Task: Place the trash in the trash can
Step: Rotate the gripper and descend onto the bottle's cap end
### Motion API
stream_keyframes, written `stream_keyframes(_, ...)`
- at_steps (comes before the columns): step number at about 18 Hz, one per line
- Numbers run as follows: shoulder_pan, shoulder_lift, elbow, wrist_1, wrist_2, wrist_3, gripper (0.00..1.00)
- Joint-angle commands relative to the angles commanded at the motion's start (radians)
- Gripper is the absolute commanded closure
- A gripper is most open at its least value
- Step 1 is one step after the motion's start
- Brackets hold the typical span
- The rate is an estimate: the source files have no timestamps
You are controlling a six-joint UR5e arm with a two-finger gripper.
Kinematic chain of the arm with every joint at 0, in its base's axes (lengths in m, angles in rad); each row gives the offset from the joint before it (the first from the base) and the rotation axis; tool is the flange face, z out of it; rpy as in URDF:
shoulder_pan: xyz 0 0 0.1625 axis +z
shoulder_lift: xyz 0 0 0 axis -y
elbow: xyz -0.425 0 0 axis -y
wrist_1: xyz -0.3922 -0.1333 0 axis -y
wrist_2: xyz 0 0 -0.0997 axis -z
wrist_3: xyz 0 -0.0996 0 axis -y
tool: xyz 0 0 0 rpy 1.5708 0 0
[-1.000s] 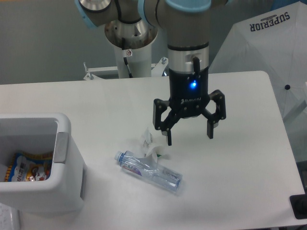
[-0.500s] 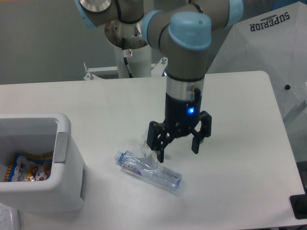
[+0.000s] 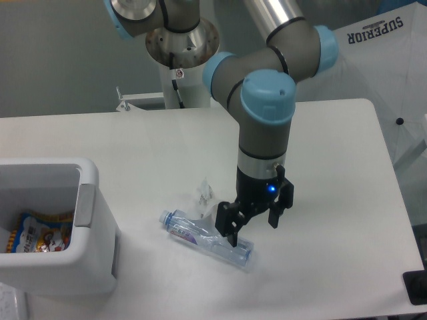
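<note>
Bottle far below, spread tool [image 3: 252, 228] above

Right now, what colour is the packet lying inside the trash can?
The packet in the white trash can is mostly orange and blue with some white, seen in the fixed camera view.

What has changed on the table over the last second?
The gripper, jaws open, has come almost straight down, still high above the table; both fingers are still well above the crushed bottle. Nothing has been gripped or released. Bottle, wrapper, trash can and the snack packet inside it have not moved.
</note>
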Motion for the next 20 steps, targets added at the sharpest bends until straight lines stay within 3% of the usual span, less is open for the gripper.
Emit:
stream_keyframes(5,0.0,-0.075,0.003,-0.003,0.018,-0.029,0.0)
stream_keyframes(20,-0.002,-0.154,-0.008,-0.014,0.083,-0.278,0.0)
